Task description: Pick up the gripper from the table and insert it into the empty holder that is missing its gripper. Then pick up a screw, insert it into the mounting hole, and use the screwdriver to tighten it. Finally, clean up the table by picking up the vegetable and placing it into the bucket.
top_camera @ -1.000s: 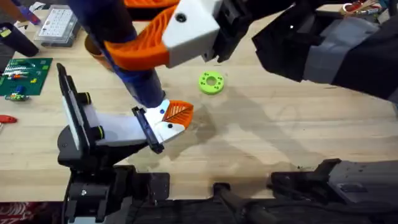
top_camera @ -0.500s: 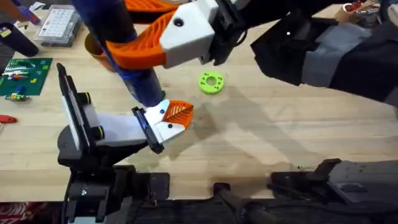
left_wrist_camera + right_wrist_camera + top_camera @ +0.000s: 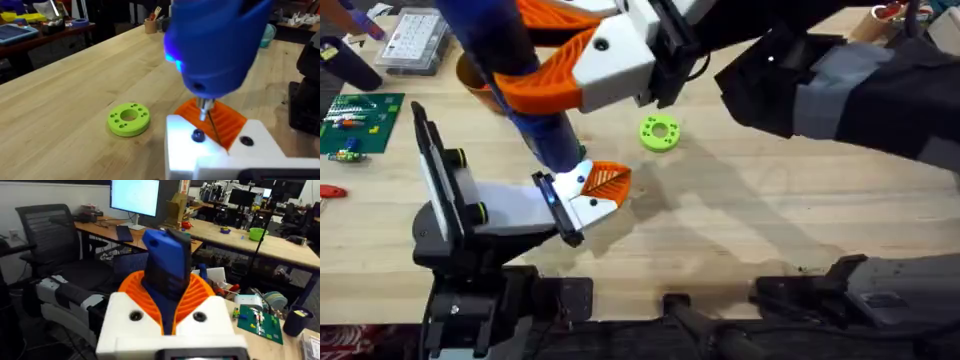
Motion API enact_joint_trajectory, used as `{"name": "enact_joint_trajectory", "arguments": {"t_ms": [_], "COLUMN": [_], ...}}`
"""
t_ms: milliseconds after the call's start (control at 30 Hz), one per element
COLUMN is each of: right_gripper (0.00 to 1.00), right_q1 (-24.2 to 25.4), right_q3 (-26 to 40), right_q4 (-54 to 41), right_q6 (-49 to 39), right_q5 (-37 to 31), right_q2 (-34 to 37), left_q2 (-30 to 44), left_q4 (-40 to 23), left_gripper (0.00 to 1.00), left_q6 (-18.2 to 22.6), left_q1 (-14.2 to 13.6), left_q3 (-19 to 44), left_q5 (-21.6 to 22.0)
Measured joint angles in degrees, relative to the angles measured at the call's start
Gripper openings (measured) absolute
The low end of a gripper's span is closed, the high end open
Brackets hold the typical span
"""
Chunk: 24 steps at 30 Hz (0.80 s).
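A: Screwdriver (image 3: 548, 140) status?

B: It is clamped between the 2 orange pads of the right gripper (image 3: 167, 305), which is closed tight on the upper body. The blue barrel runs down out of the fingers, and the bit end is well below them.

A: Long axis?

B: Steep but not plumb. In the overhead view it leans from the fingers down toward the gripper (image 3: 592, 195), which is seated on the end of the holder (image 3: 505, 210). The bit (image 3: 205, 106) is the lowest point.

A: Where is the bit relative to the hole?

B: In the left wrist view the tip is just above the white block, beside a dark dot (image 3: 197, 135). There's a 2nd dot (image 3: 245, 141) further along the same face. I can't tell whether the tip is engaged or just hovering. I reckon tightening is the current step, and it depends on getting the axis in line with that dot.

A: Which arm is nearer?

B: The right. It has the tool and holds it over the part.

A: Counts?

B: 1 screwdriver, 1 gripper part, 1 holder, 2 dots on the block face. There's also 1 green ring (image 3: 660, 132) flat on the table (image 3: 770, 230), off to the side of the bit and not touching the block.
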<state>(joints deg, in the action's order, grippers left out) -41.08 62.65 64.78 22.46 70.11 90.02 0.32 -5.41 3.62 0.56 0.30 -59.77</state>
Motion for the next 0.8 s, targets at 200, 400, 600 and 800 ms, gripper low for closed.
{"name": "enact_joint_trajectory", "arguments": {"t_ms": [200,400,600,800], "right_gripper": [0.066,0.066,0.067,0.067], "right_q1": [0.0,0.33,1.12,1.14], "right_q3": [-0.86,-1.64,-2.4,-2.51], "right_q4": [0.41,0.77,2.93,2.98], "right_q6": [0.0,0.18,0.85,1.11], "right_q5": [-0.01,0.01,0.0,0.0], "right_q2": [0.0,0.0,0.0,0.0], "left_q2": [0.0,0.0,0.0,0.0], "left_q4": [0.0,0.0,0.0,0.0], "left_gripper": [0.018,0.018,0.018,0.018], "left_q6": [0.02,0.01,0.01,0.02], "left_q1": [0.0,0.0,0.0,0.0], "left_q3": [0.0,0.0,0.0,0.0], "left_q5": [0.0,0.01,0.0,0.0]}}
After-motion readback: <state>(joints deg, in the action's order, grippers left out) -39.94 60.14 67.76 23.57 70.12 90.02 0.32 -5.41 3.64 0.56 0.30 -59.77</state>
